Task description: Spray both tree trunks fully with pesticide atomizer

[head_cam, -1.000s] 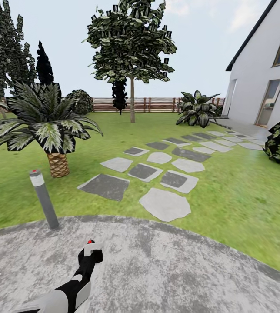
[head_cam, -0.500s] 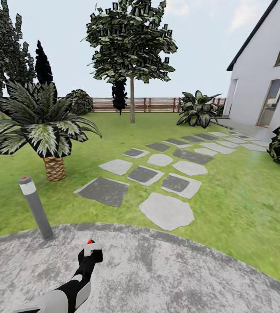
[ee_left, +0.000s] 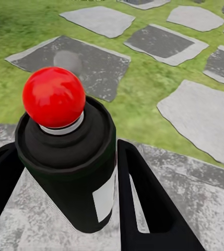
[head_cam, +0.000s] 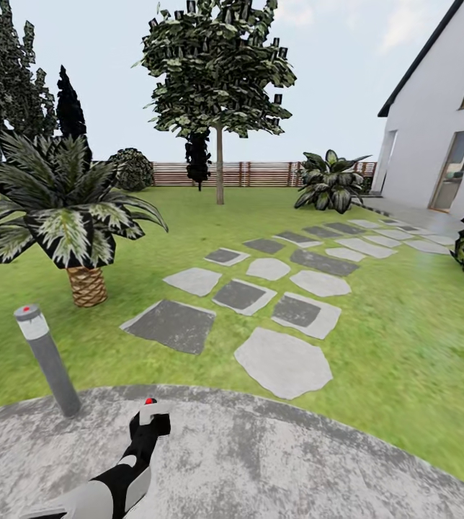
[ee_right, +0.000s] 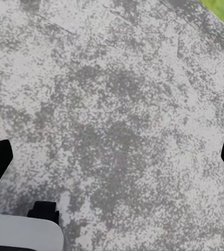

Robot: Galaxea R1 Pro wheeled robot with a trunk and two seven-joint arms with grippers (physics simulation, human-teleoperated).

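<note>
Paved circle (head_cam: 275, 461) underfoot; left gripper (ee_left: 65, 209) clamped on upright pesticide atomizer (ee_left: 70, 162), tree trunk (head_cam: 219, 166) far off at 12 o'clock; right gripper (ee_right: 112, 157) wide open, empty.

Pretty clearly a home garden: wide green lawn (head_cam: 405, 324), grey stepping stones (head_cam: 282, 360), horizontal wooden slat fence (head_cam: 261, 173), a white house (head_cam: 434, 137), and a leafy broadleaf tree (head_cam: 217, 72).
</note>
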